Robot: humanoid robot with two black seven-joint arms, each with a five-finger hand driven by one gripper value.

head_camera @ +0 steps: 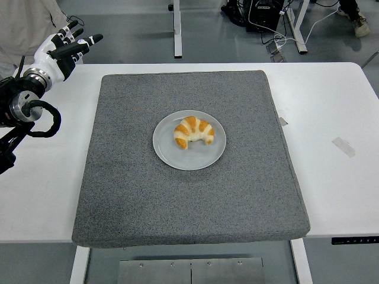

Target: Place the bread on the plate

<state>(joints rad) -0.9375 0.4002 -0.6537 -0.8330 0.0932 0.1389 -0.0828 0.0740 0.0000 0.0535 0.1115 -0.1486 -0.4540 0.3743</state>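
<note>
A golden croissant-shaped bread (pixel 193 132) lies on a round pale plate (pixel 172 154) in the middle of a grey mat (pixel 189 195). My left hand (pixel 70 45) is white with black fingertips. It hovers over the table's far left corner, well away from the plate, with its fingers spread and holding nothing. The right arm is out of view.
The mat covers most of the white table (pixel 331 106). A small strip of tape (pixel 343 146) lies on the table at the right. A person in light clothing (pixel 26 23) stands at the top left. Desk legs and cables show beyond the far edge.
</note>
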